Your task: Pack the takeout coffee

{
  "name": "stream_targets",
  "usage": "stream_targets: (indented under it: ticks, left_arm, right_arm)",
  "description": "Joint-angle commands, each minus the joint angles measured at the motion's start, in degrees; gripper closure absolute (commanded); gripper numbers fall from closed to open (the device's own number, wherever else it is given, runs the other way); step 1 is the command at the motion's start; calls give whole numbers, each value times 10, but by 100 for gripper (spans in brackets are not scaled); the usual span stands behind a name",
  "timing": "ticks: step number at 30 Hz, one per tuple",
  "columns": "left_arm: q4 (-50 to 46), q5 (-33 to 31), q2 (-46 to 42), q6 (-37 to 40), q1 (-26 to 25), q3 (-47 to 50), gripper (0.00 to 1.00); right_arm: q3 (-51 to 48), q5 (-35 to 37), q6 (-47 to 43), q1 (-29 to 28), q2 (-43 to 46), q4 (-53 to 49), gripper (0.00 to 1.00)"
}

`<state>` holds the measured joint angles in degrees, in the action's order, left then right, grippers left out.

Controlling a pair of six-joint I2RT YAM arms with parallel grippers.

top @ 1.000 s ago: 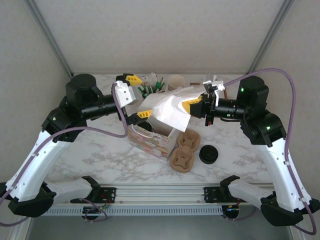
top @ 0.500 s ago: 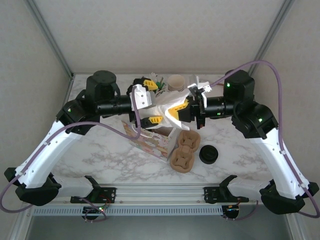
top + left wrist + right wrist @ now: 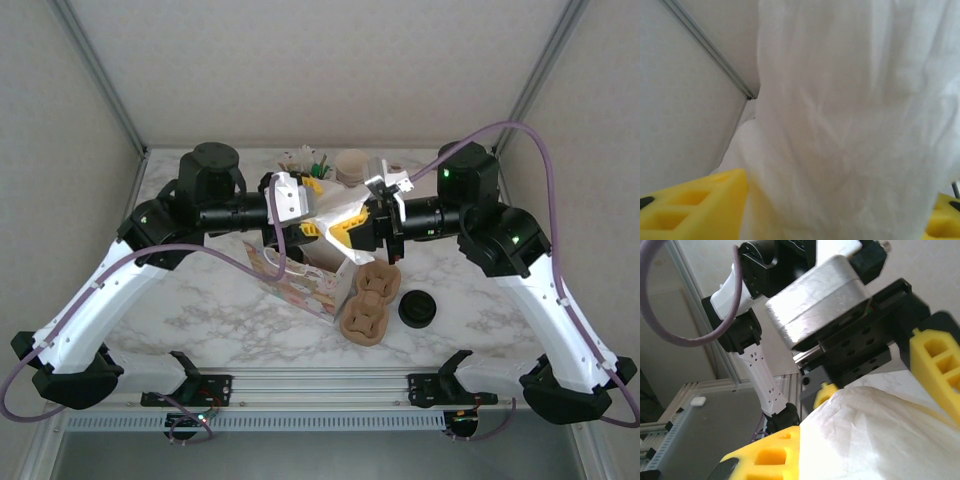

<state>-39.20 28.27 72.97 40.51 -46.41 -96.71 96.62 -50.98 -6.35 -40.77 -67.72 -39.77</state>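
A: Table (image 3: 200, 300) — what's over it?
B: White bag (image 3: 335, 205), aloft; right gripper (image 3: 352, 222) clenched on it.
A: Left gripper (image 3: 309, 206)?
B: Fingers (image 3: 690, 200) straddle the bag — pinching or not, I can't tell.
A: And the takeout coffee (image 3: 417, 309)?
B: Standing on the marble, just right of the cardboard cup carriers (image 3: 368, 298).

A white marble table (image 3: 200, 300) with grey veins sits inside a pale enclosure — a textured off-white back wall (image 3: 320, 70) and side panels, joined by slanting aluminium struts (image 3: 100, 75). A metal rail (image 3: 320, 385) lines the table's near edge. The light is soft and even.
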Motion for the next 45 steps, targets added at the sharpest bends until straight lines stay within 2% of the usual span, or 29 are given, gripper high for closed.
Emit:
stream_targets:
  ticks: [1,4,6,7,9,11,13,15,16,22,27,30,37,45]
  left_arm:
    - [29,-1,-18,-20,-4,15,58]
    - [52,1,-27,-35,-4,23,80]
    - [64,-9,-35,-36,-4,33,84]
    - [74,-18,-41,-34,-4,41,92]
    - [90,-43,-49,-32,-4,56,100]
    - [104,-75,-59,-17,-4,72,100]
    - [116,-111,-70,8,-4,89,100]
    - [134,-149,-82,26,-4,105,100]
    - [139,-166,-86,38,-4,111,100]
    - [143,-212,-108,118,-4,140,100]
    - [188,-241,-116,119,-4,159,100]
    - [189,-208,-118,107,-4,162,100]
    - [232,-144,-119,33,-4,163,100]
    - [289,-85,-121,-92,-4,161,100]
  right_arm:
    - [-16,6,10,-6,13,20,100]
    - [-33,15,17,-9,17,25,100]
    - [-51,23,29,-10,21,42,94]
    - [-63,32,36,-11,25,52,86]
    - [-77,50,44,-12,32,62,74]
    - [-93,82,58,-12,45,79,56]
    - [-122,122,79,-12,68,110,31]
    - [-157,174,127,-12,90,158,18]
    - [-173,202,156,-12,100,183,15]
    - [-200,296,286,-12,134,242,5]
    - [-198,283,375,-11,130,295,1]
    - [-172,303,415,-11,105,276,1]
    - [-172,230,402,-12,54,283,1]
    - [-232,182,388,-12,58,380,1]
